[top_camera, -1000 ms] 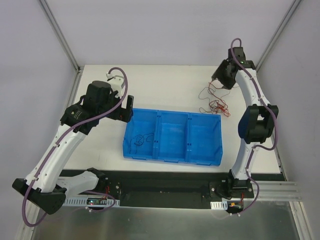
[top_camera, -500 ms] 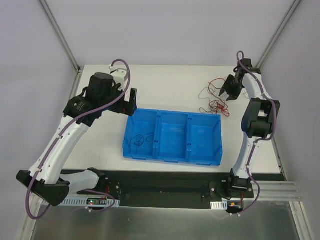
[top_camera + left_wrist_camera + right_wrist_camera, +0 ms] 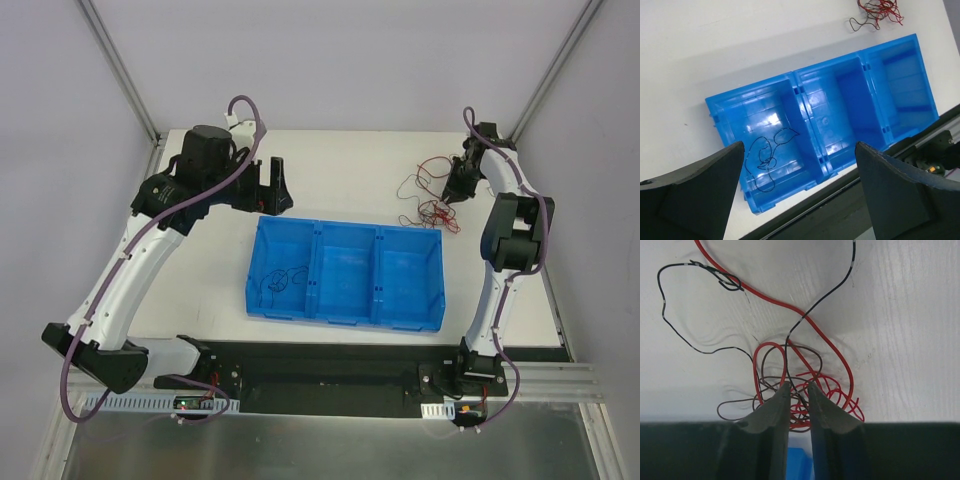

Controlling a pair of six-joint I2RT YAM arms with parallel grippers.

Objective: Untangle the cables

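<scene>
Compared with a second ago, the left arm has swung toward the far side of the counter [image 3: 340, 165], so the left hand [image 3: 274, 190] now hangs just beyond the far left corner of the blue tray [image 3: 348, 229]. The right hand [image 3: 452, 192] has dropped from above onto the tangle of cables [image 3: 430, 207], and its fingers have drawn much closer together. The top view shows both arms and the whole three-compartment tray, but at that size the right fingertips cannot be made out. The right wrist view shows them: the right hand [image 3: 799, 386] has its two tips set into the knot of red, black and dark cables [image 3: 801, 374] with only a slim gap left, and strands cross that gap. Whether the fingers already pinch a strand cannot be told. One red and two black strands run away ahead of this hand across the white counter [image 3: 900, 315]. The left wrist view shows the left hand [image 3: 799, 148] spread wide and holding nothing, with the tray [image 3: 807, 131] below and ahead of it. A single black cable [image 3: 766, 154] lies curled in the compartment nearest this hand. The red tangle [image 3: 879, 11] sits just beyond the tray's far long side.
</scene>
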